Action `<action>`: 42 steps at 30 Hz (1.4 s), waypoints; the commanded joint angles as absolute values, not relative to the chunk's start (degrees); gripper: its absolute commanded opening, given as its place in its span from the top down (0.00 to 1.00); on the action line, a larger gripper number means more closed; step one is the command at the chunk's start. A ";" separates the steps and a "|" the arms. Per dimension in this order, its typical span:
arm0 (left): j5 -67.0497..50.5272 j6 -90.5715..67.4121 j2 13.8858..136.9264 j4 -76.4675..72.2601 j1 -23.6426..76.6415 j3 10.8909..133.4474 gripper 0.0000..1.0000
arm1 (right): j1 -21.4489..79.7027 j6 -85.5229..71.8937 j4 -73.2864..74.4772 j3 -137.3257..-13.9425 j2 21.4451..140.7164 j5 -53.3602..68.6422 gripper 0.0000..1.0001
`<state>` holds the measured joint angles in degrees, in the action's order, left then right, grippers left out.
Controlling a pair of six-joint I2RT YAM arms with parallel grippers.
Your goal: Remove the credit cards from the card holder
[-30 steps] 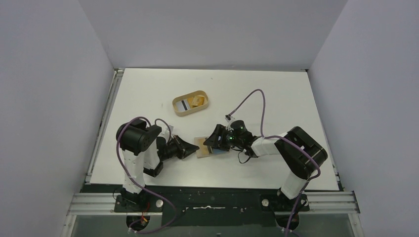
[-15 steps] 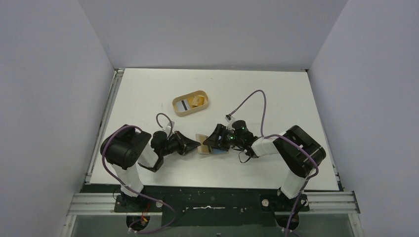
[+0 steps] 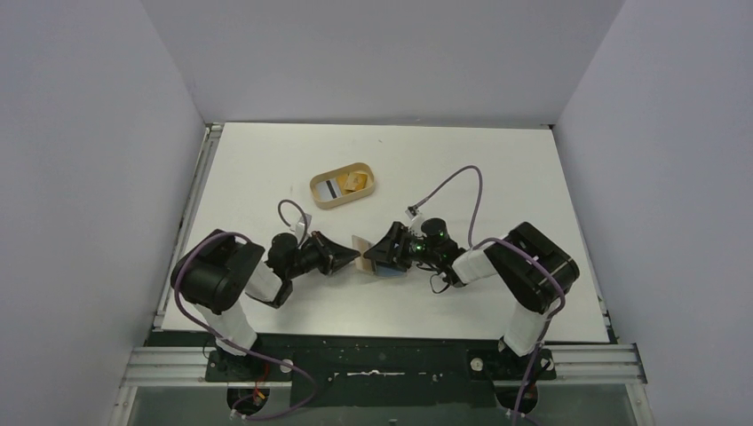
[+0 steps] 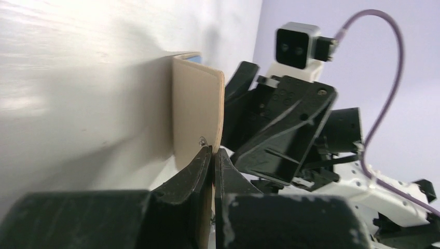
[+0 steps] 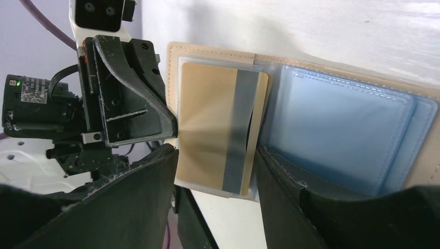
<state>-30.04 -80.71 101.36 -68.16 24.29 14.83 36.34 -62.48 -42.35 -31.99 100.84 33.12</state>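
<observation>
Removal step, prob.: left fingers (image 4: 200, 167) are clenching the card holder (image 4: 196, 106) flap, propping it open on the counter (image 4: 78, 78). Right fingers (image 5: 148, 181) are straddling the gold card (image 5: 207, 124); gripping or not, can't tell. Next: firm pinch & straight pull.

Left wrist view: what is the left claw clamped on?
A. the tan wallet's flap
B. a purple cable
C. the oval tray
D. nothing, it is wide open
A: the left claw is shut on the edge of the tan wallet, pinching its raised flap between the two fingers.
</observation>
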 commanded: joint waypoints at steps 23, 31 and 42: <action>-30.54 -70.99 80.47 -41.79 22.81 20.53 1.00 | 38.22 -74.99 -82.16 -23.74 116.81 31.03 0.46; -31.03 -70.76 79.96 -40.95 21.89 20.13 1.00 | 38.35 -75.73 -83.51 -23.15 120.51 27.98 0.45; -30.59 -72.43 73.08 -35.08 22.01 23.44 1.00 | 41.11 -77.36 -85.48 -26.49 123.15 28.85 0.44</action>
<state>-29.74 -71.70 77.58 -34.50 22.28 18.83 40.16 -80.23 -88.14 -26.35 121.62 30.96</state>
